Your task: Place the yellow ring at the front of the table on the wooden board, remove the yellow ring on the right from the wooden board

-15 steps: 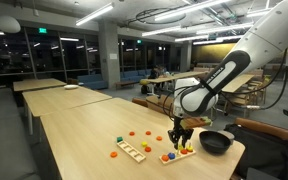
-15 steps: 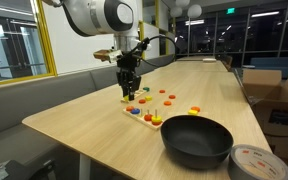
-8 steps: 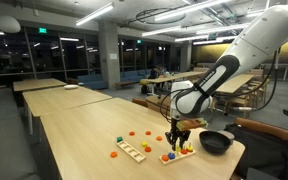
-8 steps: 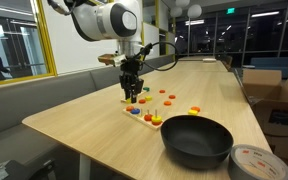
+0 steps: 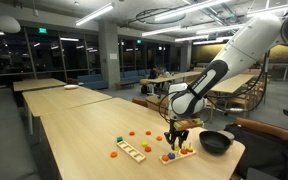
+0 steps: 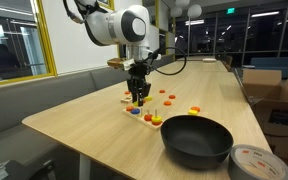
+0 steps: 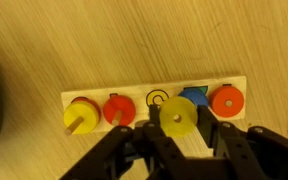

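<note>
Wrist view is showing the gripper [image 7: 181,130] closing around a yellow ring [image 7: 177,117], holding it over the board [image 7: 134,92] near the empty middle slot; a second ring [image 7: 79,116] is sitting on the end peg.

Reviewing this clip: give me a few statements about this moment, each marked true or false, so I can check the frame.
1. The gripper is right above the wooden board that carries rings. True.
2. That board holds no yellow ring. False: a yellow ring sits on the peg at one end.
3. A second yellow ring sits between the gripper's fingers. True.
4. The black bowl is full of rings. False: it looks empty.
5. Only one board lies on the table. False: another board lies apart from the first.
</note>
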`<state>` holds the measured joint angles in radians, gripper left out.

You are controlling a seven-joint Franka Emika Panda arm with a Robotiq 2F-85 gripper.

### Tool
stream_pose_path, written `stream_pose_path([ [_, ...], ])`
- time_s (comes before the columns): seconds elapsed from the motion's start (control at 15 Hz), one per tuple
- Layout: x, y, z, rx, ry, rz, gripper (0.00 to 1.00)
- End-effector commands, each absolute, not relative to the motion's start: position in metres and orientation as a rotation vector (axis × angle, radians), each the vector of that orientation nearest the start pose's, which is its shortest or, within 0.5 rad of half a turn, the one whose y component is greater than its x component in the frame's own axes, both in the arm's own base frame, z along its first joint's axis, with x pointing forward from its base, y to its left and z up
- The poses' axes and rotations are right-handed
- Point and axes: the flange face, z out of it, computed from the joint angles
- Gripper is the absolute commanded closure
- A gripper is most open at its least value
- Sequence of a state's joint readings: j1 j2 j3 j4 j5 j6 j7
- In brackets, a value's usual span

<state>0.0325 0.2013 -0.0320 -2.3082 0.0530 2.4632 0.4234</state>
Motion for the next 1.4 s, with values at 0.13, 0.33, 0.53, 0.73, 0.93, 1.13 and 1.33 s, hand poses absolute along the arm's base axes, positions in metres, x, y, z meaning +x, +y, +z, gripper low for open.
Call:
stream_pose_path([
  [0.13,0.540,-0.013,0.248,-3.047,0.730,0.111,0.83],
  [0.33,0.545,-0.015,0.245,-3.048,0.734,0.119,0.83],
  [0.53,0.547,-0.018,0.244,-3.047,0.740,0.124,0.83],
  [0.73,0.548,-0.023,0.244,-3.043,0.753,0.127,0.83],
  [0.93,0.547,-0.027,0.243,-3.041,0.762,0.128,0.83],
  [1.13,0.543,-0.028,0.244,-3.048,0.752,0.124,0.83],
  [1.33,0.540,-0.026,0.244,-3.054,0.736,0.119,0.83],
])
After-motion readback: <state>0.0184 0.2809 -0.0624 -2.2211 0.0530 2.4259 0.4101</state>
